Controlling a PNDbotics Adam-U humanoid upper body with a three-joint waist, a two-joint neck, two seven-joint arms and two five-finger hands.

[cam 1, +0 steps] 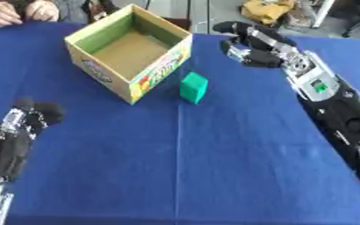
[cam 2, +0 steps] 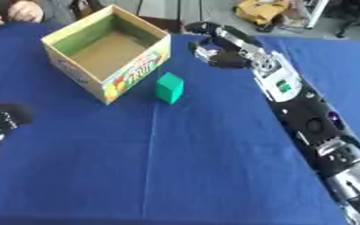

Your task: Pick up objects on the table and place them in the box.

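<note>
An open cardboard box [cam 1: 158,70] with printed sides stands at the back of the blue table, and its inside looks empty. A small green block [cam 1: 193,87] stands just right of the box's front corner, on the cloth. My right hand [cam 1: 248,44] reaches in from the right, past the block and level with the box's right wall, fingers open and nothing held. It hovers a short way behind and to the right of the block. My left hand [cam 1: 23,127] hovers near the left edge, fingers up and relaxed.
The blue cloth [cam 1: 214,167] covers the whole table. A person's hands [cam 1: 18,12] rest on the far left edge behind the box. Clutter, including something yellow [cam 1: 268,9], lies beyond the far edge.
</note>
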